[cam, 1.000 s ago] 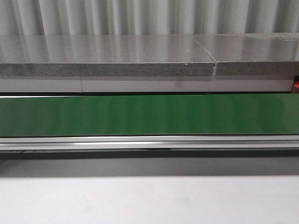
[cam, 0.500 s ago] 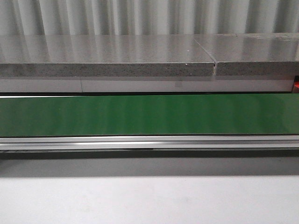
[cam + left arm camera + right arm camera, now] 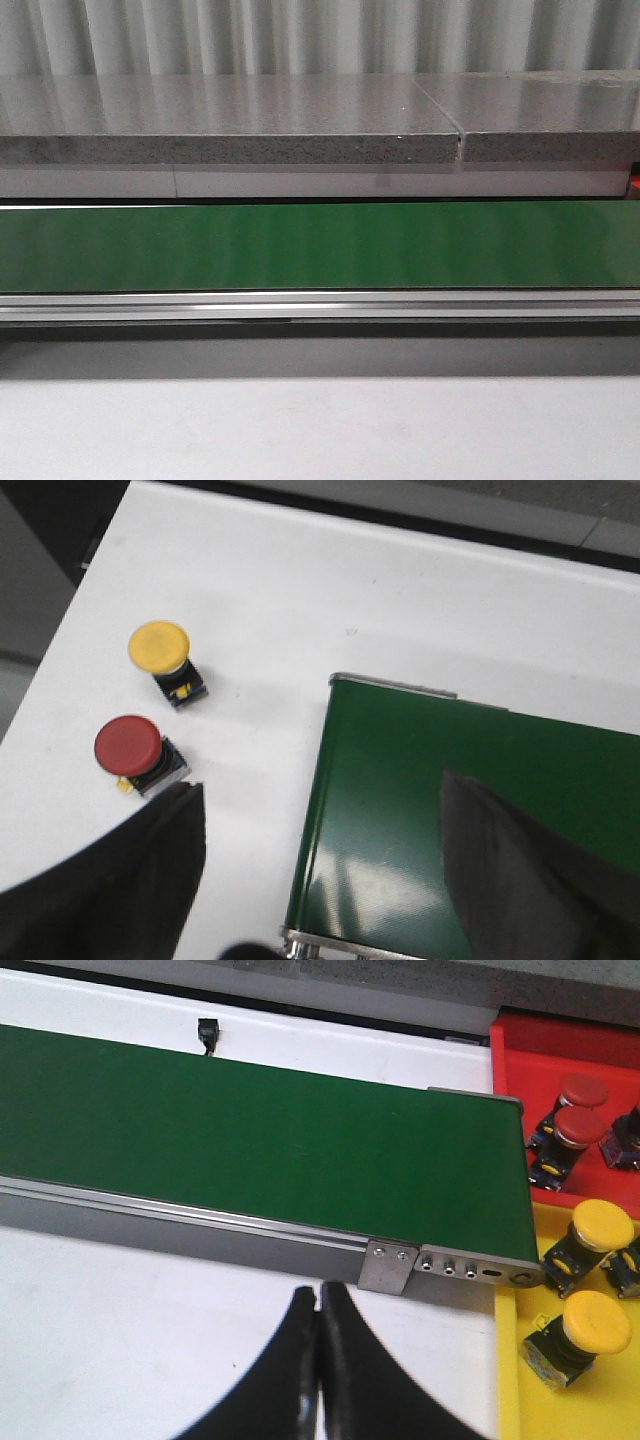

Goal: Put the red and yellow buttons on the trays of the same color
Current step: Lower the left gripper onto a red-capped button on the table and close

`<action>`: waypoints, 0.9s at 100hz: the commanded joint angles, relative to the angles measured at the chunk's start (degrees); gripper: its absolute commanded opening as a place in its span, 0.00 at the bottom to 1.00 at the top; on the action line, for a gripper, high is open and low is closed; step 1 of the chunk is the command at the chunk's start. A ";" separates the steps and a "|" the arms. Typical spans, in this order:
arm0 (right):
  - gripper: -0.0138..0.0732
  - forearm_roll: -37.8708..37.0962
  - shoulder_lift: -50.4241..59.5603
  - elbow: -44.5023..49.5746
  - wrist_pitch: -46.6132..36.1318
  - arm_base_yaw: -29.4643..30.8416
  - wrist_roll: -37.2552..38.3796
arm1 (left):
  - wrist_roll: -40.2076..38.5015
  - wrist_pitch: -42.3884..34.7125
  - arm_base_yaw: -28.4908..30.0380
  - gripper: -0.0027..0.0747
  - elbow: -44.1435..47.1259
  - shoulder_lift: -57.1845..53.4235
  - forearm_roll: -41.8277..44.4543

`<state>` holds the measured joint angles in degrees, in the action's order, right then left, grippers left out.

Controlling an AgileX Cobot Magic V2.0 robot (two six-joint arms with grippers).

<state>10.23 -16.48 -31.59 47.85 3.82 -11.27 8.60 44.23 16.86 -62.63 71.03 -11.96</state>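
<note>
In the left wrist view a yellow button (image 3: 159,646) and a red button (image 3: 128,744) stand on the white table beside the end of the green belt (image 3: 470,810). My left gripper (image 3: 320,785) is open and empty, one finger close to the red button and the other over the belt. The right wrist view shows a red tray (image 3: 520,1040) holding red buttons (image 3: 573,1128) and a yellow tray (image 3: 508,1380) holding yellow buttons (image 3: 595,1322). There my right gripper (image 3: 318,1295) is shut on nothing, over the white table in front of the belt's end.
The green conveyor belt (image 3: 320,245) runs across the front view, with its metal rail (image 3: 320,305) in front and a grey stone slab (image 3: 230,125) behind. A small black connector (image 3: 207,1032) lies beyond the belt. Neither arm shows in the front view.
</note>
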 commanded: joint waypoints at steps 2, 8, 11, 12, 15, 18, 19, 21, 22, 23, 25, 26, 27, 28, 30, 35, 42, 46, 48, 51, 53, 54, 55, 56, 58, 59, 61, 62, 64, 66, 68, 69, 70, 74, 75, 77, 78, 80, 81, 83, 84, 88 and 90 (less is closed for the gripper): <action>0.08 0.58 -0.40 -1.29 -3.63 0.08 -0.58 | -0.73 2.86 3.30 0.70 -5.06 2.49 -2.72; 0.08 0.58 -0.40 -1.29 -3.63 0.08 -0.58 | -2.27 6.43 5.43 0.70 -8.24 5.33 -3.09; 0.08 0.58 -0.40 -1.29 -3.63 0.08 -0.58 | -2.99 8.10 6.29 0.70 -9.53 6.94 -2.98; 0.08 0.58 -0.40 -1.29 -3.63 0.08 -0.58 | -3.13 8.93 6.70 0.70 -9.83 7.26 -2.98; 0.08 0.58 -0.40 -1.29 -3.63 0.08 -0.58 | -3.36 10.45 7.47 0.70 -11.28 8.54 -2.98; 0.08 0.58 -0.40 -1.29 -3.63 0.08 -0.58 | -3.36 11.88 8.14 0.70 -12.32 10.10 -2.91; 0.08 0.58 -0.40 -1.29 -3.63 0.08 -0.58 | -3.48 12.55 8.42 0.70 -12.57 10.40 -2.85; 0.08 0.58 -0.40 -1.29 -3.63 0.08 -0.58 | -3.64 13.17 8.68 0.70 -13.30 11.34 -2.57; 0.08 0.58 -0.40 -1.29 -3.63 0.08 -0.58 | -3.95 13.75 8.91 0.70 -13.73 11.66 -2.56; 0.08 0.58 -0.40 -1.29 -3.63 0.08 -0.58 | -4.10 14.01 9.03 0.70 -13.95 12.30 -2.34; 0.08 0.58 -0.40 -1.29 -3.63 0.08 -0.58 | -4.74 14.76 9.39 0.70 -14.52 12.93 -1.88; 0.08 0.58 -0.40 -1.29 -3.63 0.08 -0.58 | -4.93 15.17 9.57 0.70 -14.70 13.53 -1.70; 0.08 0.58 -0.40 -1.29 -3.63 0.08 -0.58 | -5.32 15.38 9.67 0.70 -15.04 13.83 -1.49; 0.08 0.58 -0.40 -1.29 -3.63 0.08 -0.58 | -5.48 15.58 9.77 0.70 -15.20 14.42 -1.19; 0.08 0.58 -0.40 -1.29 -3.63 0.08 -0.58 | -5.97 16.11 9.94 0.70 -15.58 15.30 -0.78; 0.08 0.58 -0.40 -1.29 -3.63 0.08 -0.58 | -6.79 16.79 10.22 0.70 -16.35 17.28 0.42; 0.08 0.58 -0.40 -1.29 -3.63 0.08 -0.58 | -7.67 16.94 10.34 0.70 -16.87 19.59 1.70; 0.08 0.58 -0.40 -1.29 -3.63 0.08 -0.58 | -7.78 17.18 10.34 0.70 -17.15 21.25 2.36; 0.08 0.58 -0.40 -1.29 -3.63 0.08 -0.58 | -7.96 17.32 10.34 0.70 -17.45 22.02 2.62; 0.08 0.58 -0.40 -1.29 -3.63 0.08 -0.58 | -8.06 17.35 10.34 0.70 -17.73 23.28 2.62; 0.08 0.58 -0.40 -1.29 -3.63 0.08 -0.58 | -8.06 17.35 10.34 0.70 -17.84 23.77 2.62; 0.08 0.58 -0.40 -1.29 -3.63 0.08 -0.58 | -8.06 17.46 10.34 0.70 -18.00 24.27 2.62; 0.08 0.58 -0.40 -1.29 -3.63 0.08 -0.58 | -8.06 17.46 10.34 0.70 -18.02 24.53 2.62; 0.08 0.58 -0.40 -1.29 -3.63 0.08 -0.58 | -8.06 17.60 10.34 0.70 -18.29 24.79 2.62; 0.08 0.58 -0.40 -1.29 -3.63 0.08 -0.58 | -8.06 17.86 10.34 0.70 -18.48 25.54 2.73; 0.08 0.58 -0.40 -1.29 -3.63 0.08 -0.58 | -8.16 17.89 10.34 0.70 -18.68 25.80 2.73; 0.08 0.58 -0.40 -1.29 -3.63 0.08 -0.58 | -8.11 18.02 10.34 0.70 -18.97 26.76 2.83; 0.08 0.58 -0.40 -1.29 -3.63 0.08 -0.58 | -8.11 18.13 10.34 0.70 -19.16 27.00 2.80; 0.08 0.58 -0.40 -1.29 -3.63 0.08 -0.58 | -8.20 18.12 10.34 0.70 -19.42 27.67 2.86; 0.08 0.58 -0.40 -1.29 -3.63 0.08 -0.58 | -8.20 18.12 10.34 0.70 -19.59 28.12 2.86; 0.08 0.58 -0.40 -1.29 -3.63 0.08 -0.58 | -8.60 18.12 10.34 0.70 -19.75 28.69 2.95; 0.08 0.58 -0.40 -1.29 -3.63 0.08 -0.58 | -8.60 18.12 10.34 0.70 -19.94 29.13 3.09; 0.08 0.58 -0.40 -1.29 -3.63 0.08 -0.58 | -8.60 18.12 10.34 0.70 -20.09 29.32 3.13; 0.08 0.58 -0.40 -1.29 -3.63 0.08 -0.58 | -8.96 18.12 10.34 0.70 -20.47 30.44 4.29; 0.08 0.58 -0.40 -1.29 -3.63 0.08 -0.58 | -9.19 18.12 10.34 0.70 -20.61 30.63 4.54; 0.08 0.58 -0.40 -1.29 -3.63 0.08 -0.58 | -9.44 18.12 10.34 0.70 -20.96 31.16 5.27; 0.08 0.58 -0.40 -1.29 -3.63 0.08 -0.58 | -9.42 18.12 10.34 0.70 -20.95 31.32 5.69; 0.08 0.58 -0.40 -1.29 -3.63 0.08 -0.58 | -9.73 18.12 10.34 0.70 -21.23 31.84 6.04; 0.08 0.58 -0.40 -1.29 -3.63 0.08 -0.58 | -9.72 18.00 10.34 0.70 -21.22 32.12 6.19; 0.08 0.58 -0.40 -1.29 -3.63 0.08 -0.58 | -9.72 17.72 10.34 0.70 -21.47 32.52 6.36; 0.08 0.58 -0.40 -1.29 -3.63 0.08 -0.58 | -9.72 17.74 10.34 0.70 -21.60 32.82 6.36; 0.08 0.58 -0.40 -1.29 -3.63 0.08 -0.58 | -9.72 17.25 10.34 0.70 -21.86 33.40 6.46; 0.08 0.58 -0.40 -1.29 -3.63 0.08 -0.58 | -9.72 16.91 10.34 0.70 -22.10 33.81 6.33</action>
<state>10.23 -16.48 -31.59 47.85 3.82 -11.40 0.00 62.77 27.17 -82.33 106.09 -5.89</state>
